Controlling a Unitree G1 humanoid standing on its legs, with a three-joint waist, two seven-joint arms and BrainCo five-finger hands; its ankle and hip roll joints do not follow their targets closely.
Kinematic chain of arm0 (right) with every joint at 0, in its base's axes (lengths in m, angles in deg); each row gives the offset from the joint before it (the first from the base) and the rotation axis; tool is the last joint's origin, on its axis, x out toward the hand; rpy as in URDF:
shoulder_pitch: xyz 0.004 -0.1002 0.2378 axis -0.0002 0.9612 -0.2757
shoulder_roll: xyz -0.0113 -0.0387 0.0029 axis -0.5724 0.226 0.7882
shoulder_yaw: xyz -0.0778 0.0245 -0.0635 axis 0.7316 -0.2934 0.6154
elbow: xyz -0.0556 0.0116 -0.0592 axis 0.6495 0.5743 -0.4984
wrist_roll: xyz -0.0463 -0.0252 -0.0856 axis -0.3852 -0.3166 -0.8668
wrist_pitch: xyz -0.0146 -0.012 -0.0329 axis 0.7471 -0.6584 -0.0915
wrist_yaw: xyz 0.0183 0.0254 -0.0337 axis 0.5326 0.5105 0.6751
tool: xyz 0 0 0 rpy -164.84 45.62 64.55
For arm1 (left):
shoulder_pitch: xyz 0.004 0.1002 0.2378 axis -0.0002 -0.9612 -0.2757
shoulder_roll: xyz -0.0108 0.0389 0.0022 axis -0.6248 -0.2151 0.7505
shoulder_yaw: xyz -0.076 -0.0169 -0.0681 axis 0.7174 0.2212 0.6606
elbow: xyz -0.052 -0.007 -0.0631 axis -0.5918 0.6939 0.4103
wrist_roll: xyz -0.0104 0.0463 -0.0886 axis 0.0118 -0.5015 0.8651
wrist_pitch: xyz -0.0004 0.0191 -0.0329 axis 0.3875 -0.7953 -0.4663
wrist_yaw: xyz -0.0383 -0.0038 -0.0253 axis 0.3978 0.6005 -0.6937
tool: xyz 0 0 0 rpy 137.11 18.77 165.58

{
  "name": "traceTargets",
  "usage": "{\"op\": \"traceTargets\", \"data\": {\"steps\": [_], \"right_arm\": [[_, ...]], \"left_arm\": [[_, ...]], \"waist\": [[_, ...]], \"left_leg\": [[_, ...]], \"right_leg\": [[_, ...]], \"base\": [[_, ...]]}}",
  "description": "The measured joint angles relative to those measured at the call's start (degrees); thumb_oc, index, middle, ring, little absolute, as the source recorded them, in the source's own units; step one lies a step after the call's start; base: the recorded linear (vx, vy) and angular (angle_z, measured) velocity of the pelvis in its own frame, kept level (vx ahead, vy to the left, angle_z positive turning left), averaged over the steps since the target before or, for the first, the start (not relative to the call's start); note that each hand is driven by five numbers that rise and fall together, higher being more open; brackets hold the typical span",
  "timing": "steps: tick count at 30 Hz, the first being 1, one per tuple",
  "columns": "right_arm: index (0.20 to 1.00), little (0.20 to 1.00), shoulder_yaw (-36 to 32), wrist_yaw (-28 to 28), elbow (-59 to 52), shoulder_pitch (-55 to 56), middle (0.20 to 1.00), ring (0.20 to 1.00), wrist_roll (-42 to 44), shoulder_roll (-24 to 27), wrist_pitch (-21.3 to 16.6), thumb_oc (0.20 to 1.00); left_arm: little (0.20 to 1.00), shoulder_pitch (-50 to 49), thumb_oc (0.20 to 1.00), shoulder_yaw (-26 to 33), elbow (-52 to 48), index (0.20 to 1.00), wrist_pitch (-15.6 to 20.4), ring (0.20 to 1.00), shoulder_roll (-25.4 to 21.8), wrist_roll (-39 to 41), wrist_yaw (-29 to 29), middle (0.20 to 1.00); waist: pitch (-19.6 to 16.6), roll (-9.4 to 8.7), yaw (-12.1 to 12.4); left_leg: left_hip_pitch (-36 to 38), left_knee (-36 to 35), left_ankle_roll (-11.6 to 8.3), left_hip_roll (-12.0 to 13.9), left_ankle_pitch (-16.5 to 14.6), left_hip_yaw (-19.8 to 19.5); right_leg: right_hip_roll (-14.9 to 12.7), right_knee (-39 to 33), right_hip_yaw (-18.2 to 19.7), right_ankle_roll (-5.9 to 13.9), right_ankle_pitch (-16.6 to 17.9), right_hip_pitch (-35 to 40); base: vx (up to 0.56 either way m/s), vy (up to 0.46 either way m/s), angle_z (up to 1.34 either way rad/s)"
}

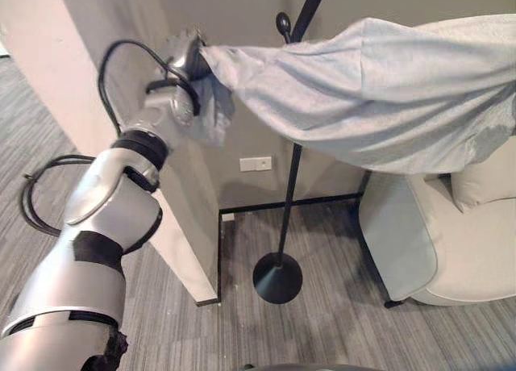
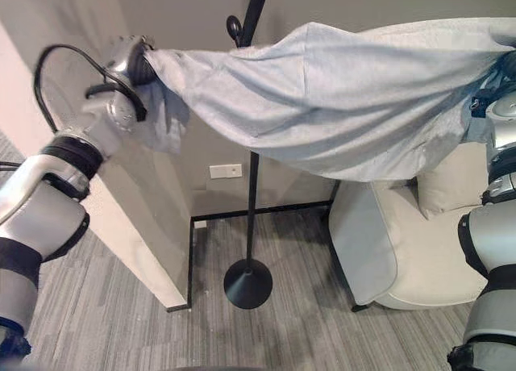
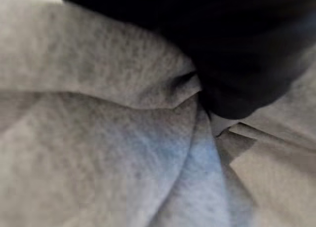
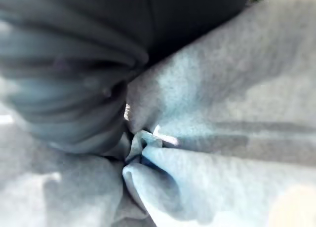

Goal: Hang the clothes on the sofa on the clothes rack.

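A: The fingers (image 1: 192,50) of the left hand (image 1: 184,72) are curled round one end of a pale grey garment (image 1: 387,97), bunching the cloth where they pinch it. That hand is raised high, in front of a beige wall corner (image 1: 173,193).

B: And the right hand?

A: The right hand (image 4: 69,94) shows from its wrist camera as a dark ribbed cover pressed against folds of the same grey cloth. Its fingers are closed on the cloth. From the head camera, the right arm comes up at the right edge, and the garment's other end reaches it.

B: Where is the garment, then?

A: In the air, stretched wide between the two arms like a banner, sagging in the middle. It hangs in front of the clothes rack (image 1: 292,169), a thin black pole with a rounded black hook (image 1: 284,22) near the top and a round black base (image 1: 277,277) on the grey carpet (image 1: 339,323). The cloth crosses the pole, just below the hook.

B: And the sofa?

A: A cream sofa (image 1: 427,242) stands at the lower right, beneath the garment's right half, with a cushion (image 1: 484,181) on it. A white wall socket (image 1: 255,163) sits on the wall just left of the pole.
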Motion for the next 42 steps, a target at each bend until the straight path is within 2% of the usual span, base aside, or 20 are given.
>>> {"op": "traceTargets", "data": {"steps": [1,2,3,4,5,7,9,10,13,14,15,16,20,24,27,30,31,32,36,42], "right_arm": [[0.2,0.2,-0.9,-0.29,0.2,-0.5,0.2,0.2,0.06,1.2,0.08,0.2],[0.2,0.2,-0.94,-0.42,0.06,-1.74,0.2,0.2,0.09,3.06,-0.12,0.2],[0.2,0.2,-1.09,-0.45,0.41,-0.43,0.2,0.2,0.2,3.57,-0.86,0.2],[0.2,0.2,-1.55,-0.51,0.67,0.16,0.2,0.2,0.22,4.44,-0.97,0.2],[0.2,0.2,-2.89,-0.62,0.67,0.43,0.2,0.2,0.34,5.39,-0.94,0.2],[0.2,0.2,-5.02,-1.19,0.01,5.12,0.2,0.2,1.19,5.52,-0.82,0.2],[0.2,0.2,-8.93,-1.54,-1.94,11.53,0.2,0.2,1.2,5.54,-1.61,0.2],[0.2,0.2,-9.92,-1.63,-1.22,13.14,0.2,0.2,1.25,5.6,-0.96,0.2],[0.2,0.2,-9.26,-1.44,-1.16,14.0,0.2,0.2,1.2,5.28,-0.58,0.2],[0.2,0.2,-9.21,-1.26,-3.09,14.16,0.2,0.2,1.2,4.55,-0.79,0.2],[0.2,0.2,-9.05,-1.38,-6.07,14.1,0.2,0.2,1.16,4.17,-1.39,0.2],[0.2,0.2,-8.65,-1.48,-6.92,14.09,0.2,0.2,1.16,4.1,-1.67,0.2],[0.2,0.2,-10.28,-1.11,-11.56,20.34,0.2,0.2,0.08,-1.02,-2.59,0.2],[0.2,0.2,-13.59,0.08,-18.31,26.31,0.2,0.2,-0.41,-3.19,-3.08,0.2],[0.2,0.2,-20.78,2.53,-36.58,37.61,0.2,0.2,-2.39,-5.0,-4.41,0.2],[0.2,0.2,-28.07,5.34,-50.04,48.44,0.2,0.2,-6.48,-8.32,-5.25,0.2],[0.2,0.2,-38.94,6.63,-66.17,62.78,0.2,0.2,-9.68,-14.4,-7.33,0.2],[0.2,0.2,-40.3,7.69,-69.71,67.49,0.2,0.2,-11.05,-17.19,-7.4,0.2],[0.2,0.2,-40.64,8.0,-76.26,74.89,0.2,0.2,-14.76,-30.15,-8.92,0.2],[0.2,0.2,-31.0,6.34,-60.92,71.84,0.2,0.2,-14.59,-33.23,-8.73,0.2]], "left_arm": [[0.2,1.11,0.2,-1.02,-0.47,0.2,0.0,0.2,0.21,-0.26,0.06,0.2],[0.2,2.92,0.2,-1.67,-0.6,0.2,0.05,0.2,0.26,-1.41,0.01,0.2],[0.2,4.4,0.2,-1.63,-1.01,0.2,0.05,0.2,0.16,-1.9,0.64,0.2],[0.2,5.23,0.2,-1.56,-0.72,0.2,-0.1,0.2,0.84,-2.17,1.2,0.2],[0.2,5.27,0.2,-1.55,-0.99,0.2,0.3,0.2,0.93,-2.6,1.26,0.2],[0.2,5.03,0.2,-1.52,1.57,0.2,0.43,0.2,3.08,-3.96,1.38,0.2],[0.2,2.77,0.2,-1.01,4.35,0.2,1.18,0.2,3.07,-4.51,1.35,0.2],[0.2,0.84,0.2,0.3,4.83,0.2,1.15,0.2,2.63,-4.65,1.27,0.2],[0.2,-1.64,0.2,1.15,5.09,0.2,1.1,0.2,3.66,-5.82,1.4,0.2],[0.2,-3.52,0.2,2.47,4.45,0.2,1.14,0.2,3.65,-5.97,1.8,0.2],[0.2,-4.98,0.2,3.37,4.54,0.2,1.14,0.2,3.76,-6.02,1.82,0.2],[0.2,-5.28,0.2,3.39,4.56,0.2,1.17,0.2,3.89,-6.02,1.8,0.2],[0.2,-15.46,0.2,10.46,4.9,0.2,0.85,0.2,5.81,-5.9,1.54,0.2],[0.2,-23.57,0.2,12.99,4.28,0.2,0.3,0.2,7.8,-5.9,0.82,0.2],[0.2,-31.69,0.2,18.53,-0.31,0.2,-1.12,0.2,8.31,-5.85,0.75,0.2],[0.2,-43.21,0.2,23.69,-12.93,0.2,-1.9,0.2,9.19,-5.63,0.48,0.2],[0.2,-57.58,0.2,31.16,-29.95,0.2,-0.99,0.2,11.17,-5.62,0.89,0.2],[0.2,-65.4,0.2,32.79,-33.57,0.2,-0.8,0.2,12.32,-5.58,0.78,0.2],[0.2,-80.11,0.2,37.66,-43.15,0.2,1.16,0.2,15.93,-4.56,-0.45,0.2],[0.2,-75.34,0.2,33.9,-39.33,0.2,0.88,0.2,16.31,2.12,-0.91,0.2]], "waist": [[-0.02,1.14,-0.26],[0.09,4.51,-0.3],[0.21,2.74,-0.07],[0.32,2.96,-0.81],[0.77,4.35,-1.47],[0.77,4.31,-2.11],[0.69,3.95,-3.37],[1.37,2.68,-5.11],[-1.52,-0.41,-5.3],[-2.84,0.84,-5.33],[-4.1,2.82,-5.12],[-4.11,3.03,-5.08],[-3.09,2.3,-5.51],[-2.35,2.59,-5.64],[-1.88,3.05,-5.45],[0.51,3.86,-4.28],[0.95,4.24,-2.95],[1.07,4.5,-1.99],[1.2,3.38,0.59],[-0.66,2.87,0.6]], "left_leg": [[1.65,-4.39,-0.32,-0.53,1.33,-1.46],[2.41,-6.23,0.72,1.73,1.18,-1.83],[4.2,-6.98,2.0,-0.51,0.45,-3.08],[5.24,-8.32,3.33,-1.64,-0.08,-4.43],[5.4,-8.7,2.73,-1.54,0.79,-4.84],[6.31,-9.33,1.72,-1.31,0.15,-6.6],[7.49,-10.19,0.47,-0.76,-1.07,-8.78],[9.49,-11.78,0.01,-1.14,-0.69,-9.95],[12.19,-12.07,-2.36,-1.37,-3.94,-12.55],[12.09,-12.07,-3.37,0.65,-4.64,-12.6],[12.04,-11.29,-4.71,2.73,-4.76,-12.25],[11.46,-11.1,-4.78,3.38,-4.69,-12.23],[9.1,-8.57,-9.08,6.62,-3.06,-12.5],[7.89,-9.21,-9.49,8.01,-3.24,-12.27],[8.14,-10.14,-9.52,8.28,-3.25,-12.41],[8.41,-11.66,-9.55,8.41,-3.28,-12.67],[9.35,-11.68,-9.55,8.56,-3.27,-13.03],[10.06,-11.55,-9.57,8.56,-3.26,-13.18],[9.51,-11.68,-8.68,8.68,-4.75,-15.75],[8.92,-11.47,-8.59,7.2,-3.23,-16.89]], "right_leg": [[-0.44,2.07,-1.43,0.26,-0.22,0.04],[1.21,3.25,-2.35,1.41,-0.9,0.7],[-1.17,5.77,-2.06,0.95,-5.11,0.36],[-2.2,5.28,-1.61,-0.95,-7.46,-0.13],[-2.61,-0.72,-0.75,-0.88,-7.19,-1.17],[-3.44,-12.21,0.91,-0.51,-3.45,-3.2],[-1.45,-24.16,9.66,2.31,3.29,-5.0],[-2.06,-25.89,10.89,1.91,8.19,-5.89],[-1.53,-22.75,10.58,0.02,12.1,-5.08],[0.13,-23.58,9.0,0.08,12.08,-4.8],[2.74,-26.19,8.43,-1.17,14.64,-3.48],[3.63,-27.77,8.21,-3.64,16.28,-2.87],[6.39,-28.54,6.7,-6.53,14.45,-1.68],[7.68,-28.53,5.52,-6.87,14.23,-3.01],[7.88,-28.54,5.38,-6.75,14.13,-2.97],[7.95,-28.55,4.34,-6.14,14.14,-2.92],[7.83,-28.56,4.33,-6.14,13.85,-2.06],[7.85,-28.56,4.27,-6.07,13.64,-1.18],[7.26,-28.59,2.38,-5.51,12.89,-0.58],[5.72,-28.59,2.83,-4.38,13.85,-0.86]], "base": [[0.07,-0.014,0.38],[0.07,-0.05,0.22],[0.07,-0.076,0.34],[0.1,-0.12,0.46],[0.17,-0.174,0.6],[0.3,-0.204,0.4],[0.22,-0.137,0.53],[0.21,-0.166,0.81],[0.2,-0.166,0.44],[0.14,-0.086,0.03],[0.19,-0.13,-0.02],[0.2,-0.187,-0.07],[0.11,-0.168,0.05],[0.05,-0.066,0.17],[0.02,-0.049,0.02],[0.03,-0.06,0.15],[0.03,-0.028,0.11],[-0.02,-0.017,0.31],[-0.03,0.041,0.24],[-0.05,0.048,0.09]]}}
